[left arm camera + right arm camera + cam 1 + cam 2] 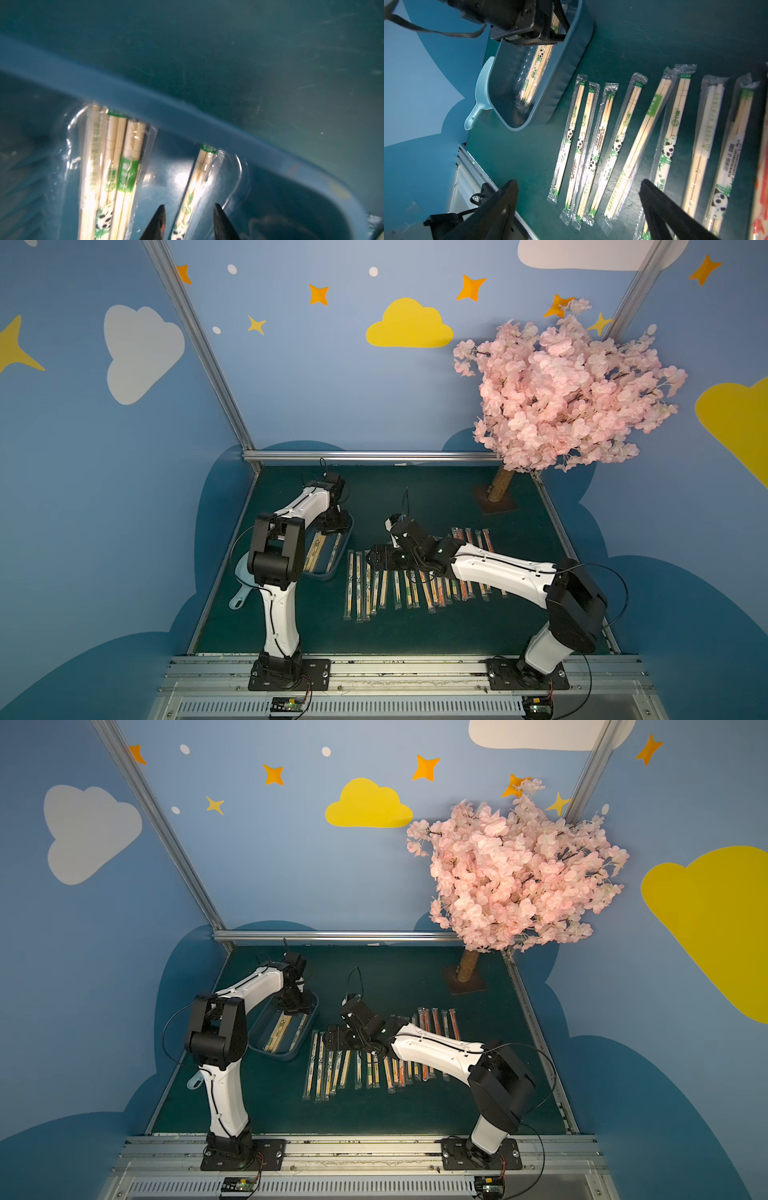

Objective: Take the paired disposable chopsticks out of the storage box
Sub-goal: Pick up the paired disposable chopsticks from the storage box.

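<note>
Dark-green surface (415, 635) is already carrying most of the chopstick pairs (618, 145). They are lying side by side in a long row across its middle, each in a clear wrapper. Above the left part of that row the right fingers (500, 207) are hovering spread wide, holding nothing. Toward the left edge a pale blue scoop (479, 91) is lying just beside the box (566, 79), on its outer side. The box is sitting a little farther back along that same edge, and it is not yet empty. What look like three wrapped pairs (114, 166) are resting together on one side of its floor, and a single pair (199, 176) is lying apart from them. The left fingers (222, 226) are reaching down inside the box, partly open and straddling that single pair. A gap is showing on each side, so they are not gripping it yet. By my reckoning the job is nearing its end, with about four pairs waiting to be lifted out. At the far right corner a pink blossom tree (569, 385) is standing well apart from the row.
</note>
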Controlling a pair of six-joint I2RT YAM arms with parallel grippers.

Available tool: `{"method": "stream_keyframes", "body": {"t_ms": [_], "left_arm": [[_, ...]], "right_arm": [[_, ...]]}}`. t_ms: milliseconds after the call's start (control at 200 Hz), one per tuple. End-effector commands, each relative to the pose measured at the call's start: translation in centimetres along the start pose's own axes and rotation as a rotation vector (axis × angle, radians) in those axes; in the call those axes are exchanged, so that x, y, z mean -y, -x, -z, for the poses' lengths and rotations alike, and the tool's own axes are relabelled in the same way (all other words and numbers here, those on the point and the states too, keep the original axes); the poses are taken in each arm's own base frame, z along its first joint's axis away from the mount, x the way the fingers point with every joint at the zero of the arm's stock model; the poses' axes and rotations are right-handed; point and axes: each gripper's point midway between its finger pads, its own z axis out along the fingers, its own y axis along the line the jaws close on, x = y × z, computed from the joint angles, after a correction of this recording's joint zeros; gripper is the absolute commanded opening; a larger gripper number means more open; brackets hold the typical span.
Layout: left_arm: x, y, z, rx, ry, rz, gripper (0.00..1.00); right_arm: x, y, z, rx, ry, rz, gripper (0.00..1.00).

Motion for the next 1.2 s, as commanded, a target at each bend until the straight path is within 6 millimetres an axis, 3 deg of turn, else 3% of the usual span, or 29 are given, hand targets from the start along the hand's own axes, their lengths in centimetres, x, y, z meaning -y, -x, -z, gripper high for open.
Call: {"method": "stream_keyframes", "body": {"t_ms": [0, 260, 451, 596, 1191], "left_arm": [[-0.4, -0.2, -0.7, -0.027, 0.039, -0.022, 0.39], [-1.1, -0.7, -2.3, -0.071, 0.093, -0.029, 0.37], [-1.1, -1.0, -3.0, -0.091, 0.093, -0.028, 0.17], [-1.1, -1.1, -3.0, -0.086, 0.090, -0.026, 0.09], [-1.6, 1.5, 2.1, 0.036, 0.063, -0.008, 0.05]], "right_arm": [[-0.3, -0.2, -0.1, -0.014, -0.012, 0.024, 0.94], [-0.6, 0.0, 0.1, -0.010, -0.015, 0.038, 0.94], [-0.6, -0.1, 0.1, -0.012, -0.018, 0.040, 0.94], [-0.5, -0.2, 0.1, -0.009, -0.021, 0.039, 0.94], [-0.4, -0.4, 0.2, -0.006, -0.017, 0.037, 0.95]]}}
